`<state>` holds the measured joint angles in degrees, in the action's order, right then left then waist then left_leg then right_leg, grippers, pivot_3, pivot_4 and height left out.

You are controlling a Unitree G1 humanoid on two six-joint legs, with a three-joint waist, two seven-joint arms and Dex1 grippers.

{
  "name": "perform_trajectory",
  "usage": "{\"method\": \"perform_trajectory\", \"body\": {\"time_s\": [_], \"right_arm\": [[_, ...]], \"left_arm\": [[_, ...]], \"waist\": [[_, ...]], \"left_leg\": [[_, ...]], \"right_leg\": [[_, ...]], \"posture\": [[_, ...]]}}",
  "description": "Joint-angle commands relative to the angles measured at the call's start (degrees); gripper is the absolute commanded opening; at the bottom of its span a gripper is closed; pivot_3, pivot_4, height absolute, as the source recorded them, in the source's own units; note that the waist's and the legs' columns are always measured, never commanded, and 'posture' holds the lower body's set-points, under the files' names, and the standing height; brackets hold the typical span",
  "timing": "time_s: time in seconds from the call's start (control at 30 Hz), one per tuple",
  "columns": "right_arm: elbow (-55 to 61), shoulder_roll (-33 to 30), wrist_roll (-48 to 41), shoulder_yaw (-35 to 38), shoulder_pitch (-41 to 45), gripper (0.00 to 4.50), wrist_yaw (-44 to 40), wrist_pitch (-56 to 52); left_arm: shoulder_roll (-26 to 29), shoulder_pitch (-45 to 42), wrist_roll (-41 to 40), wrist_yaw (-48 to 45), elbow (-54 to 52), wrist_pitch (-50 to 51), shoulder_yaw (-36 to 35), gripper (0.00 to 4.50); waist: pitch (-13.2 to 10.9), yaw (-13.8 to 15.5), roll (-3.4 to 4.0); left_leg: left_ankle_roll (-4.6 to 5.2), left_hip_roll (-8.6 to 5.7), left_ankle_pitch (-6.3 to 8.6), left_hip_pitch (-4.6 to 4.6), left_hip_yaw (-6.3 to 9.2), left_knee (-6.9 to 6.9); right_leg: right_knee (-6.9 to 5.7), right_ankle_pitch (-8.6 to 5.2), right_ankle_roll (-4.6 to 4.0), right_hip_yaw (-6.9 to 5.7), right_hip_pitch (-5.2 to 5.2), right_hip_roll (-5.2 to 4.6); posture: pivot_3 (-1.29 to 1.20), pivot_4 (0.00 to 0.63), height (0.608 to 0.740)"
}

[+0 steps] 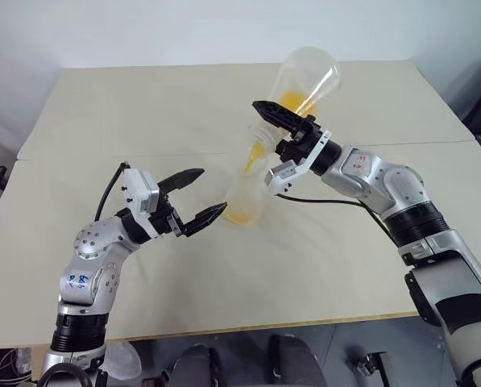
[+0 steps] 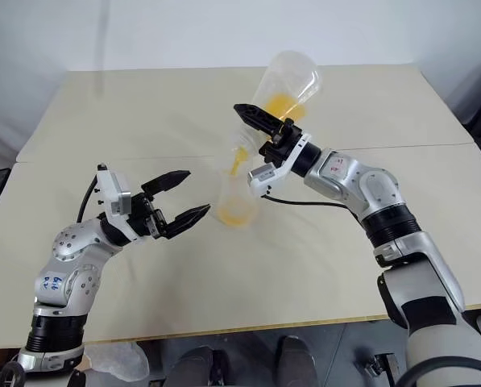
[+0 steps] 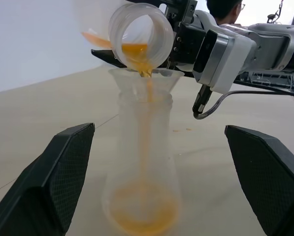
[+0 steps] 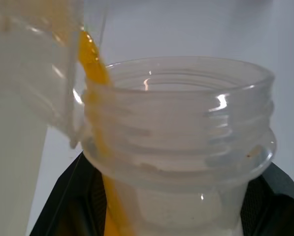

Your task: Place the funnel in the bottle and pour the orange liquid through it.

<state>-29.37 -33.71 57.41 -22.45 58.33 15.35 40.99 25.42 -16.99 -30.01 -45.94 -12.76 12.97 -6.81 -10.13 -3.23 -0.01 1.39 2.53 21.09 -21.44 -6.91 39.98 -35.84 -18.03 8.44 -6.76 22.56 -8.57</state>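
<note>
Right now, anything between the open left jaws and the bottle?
Nothing. In the left wrist view the left gripper straddles the bottle with bare table either side; the jaws stand wide, not touching the glass.

The silver left arm reaches low over the pale bench (image 1: 143, 113), its black-fingered left gripper (image 1: 200, 197) spread wide and empty. The silver right arm is raised across the bench, wrist rolled, its black-fingered right gripper (image 1: 292, 121) clamped on a tilted clear plastic flask (image 1: 304, 76).
</note>
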Motion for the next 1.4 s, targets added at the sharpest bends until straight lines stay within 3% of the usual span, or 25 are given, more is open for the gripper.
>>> {"method": "perform_trajectory", "body": {"time_s": [0.03, 1.4], "right_arm": [[1.5, -1.2, -0.1, 0.5, 2.1, 2.64, 1.8, -0.4], [-0.5, -2.5, 2.5, -1.2, 5.5, 2.64, 5.8, -0.9]], "left_arm": [[-0.1, 0.2, -0.4, -0.1, -2.3, -1.3, -0.1, 4.5], [-1.7, -0.5, 0.2, 0.6, -0.9, -3.2, 0.6, 4.5]], "waist": [[0.0, 0.0, 0.0], [0.0, 0.0, 0.0]], "left_leg": [[0.0, 0.0, 0.0, 0.0, 0.0, 0.0], [0.0, 0.01, 0.0, 0.0, 0.0, 0.0]], "right_leg": [[0.0, 0.0, 0.0, 0.0, 0.0, 0.0], [0.0, 0.0, 0.0, 0.0, 0.0, 0.0]], "posture": [[0.0, 0.15, 0.74], [0.0, 0.15, 0.74]]}}
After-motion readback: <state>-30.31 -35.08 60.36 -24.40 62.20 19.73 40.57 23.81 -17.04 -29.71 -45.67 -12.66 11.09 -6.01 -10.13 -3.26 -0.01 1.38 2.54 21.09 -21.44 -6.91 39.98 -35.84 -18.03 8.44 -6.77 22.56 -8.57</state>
